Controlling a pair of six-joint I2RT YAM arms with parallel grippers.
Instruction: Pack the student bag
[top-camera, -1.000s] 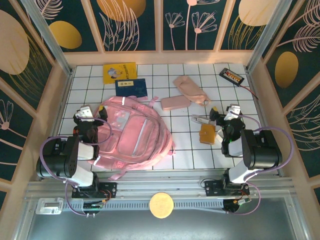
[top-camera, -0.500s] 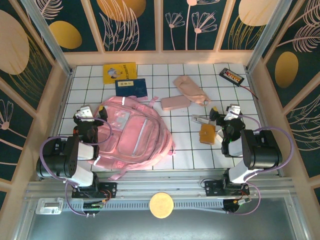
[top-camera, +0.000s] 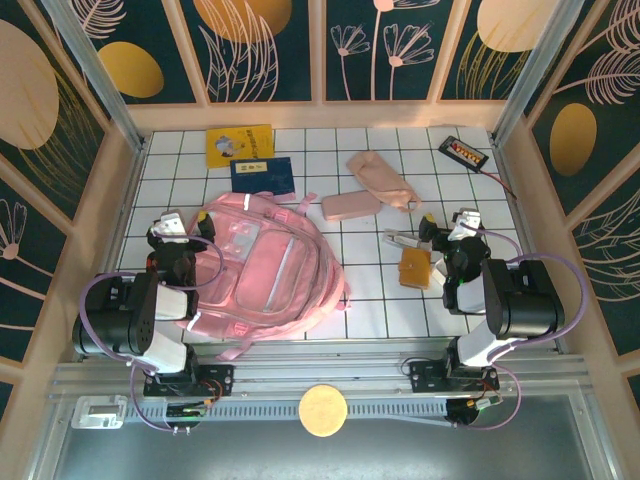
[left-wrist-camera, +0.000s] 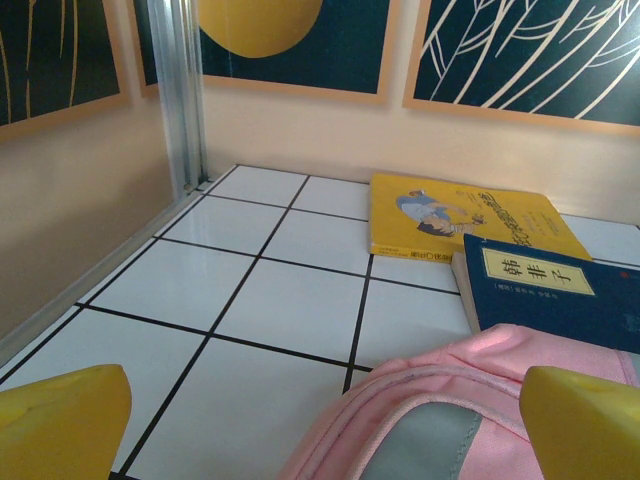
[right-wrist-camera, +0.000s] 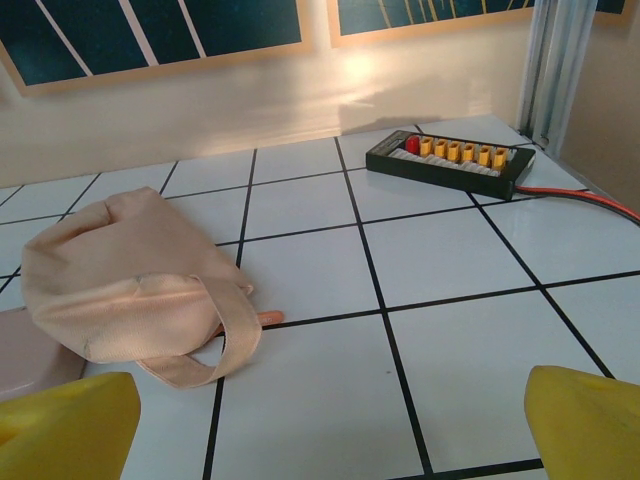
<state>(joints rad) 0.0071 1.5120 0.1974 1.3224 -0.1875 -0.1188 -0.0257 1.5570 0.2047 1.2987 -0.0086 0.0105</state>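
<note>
Grippers both stand jaws apart and empty. Your left gripper (top-camera: 185, 226) sits just beside the student bag (top-camera: 265, 265), which lies to its right; your right gripper (top-camera: 447, 223) is well apart from it. Packing looks unstarted. Next you likely need the bag opened, then the blue book (top-camera: 262, 176) ahead.

The student bag (top-camera: 262, 268), left of centre in the top view, is pale pink with lighter trim and a greyish panel. Above it lie a yellow book (top-camera: 239, 144) and a navy book (top-camera: 262, 176) with a cream label. To the right are a beige fabric pouch (top-camera: 380, 178), a dusty-pink pencil case (top-camera: 351, 205) and an orange-brown square item (top-camera: 415, 267). At upper right, the black connector board (top-camera: 464, 151) has yellow plugs and one red. The bench (top-camera: 380, 310) is white with a black grid. The left end effector (top-camera: 186, 228) and right end effector (top-camera: 446, 226) have yellow fingertips (left-wrist-camera: 60, 425)
</note>
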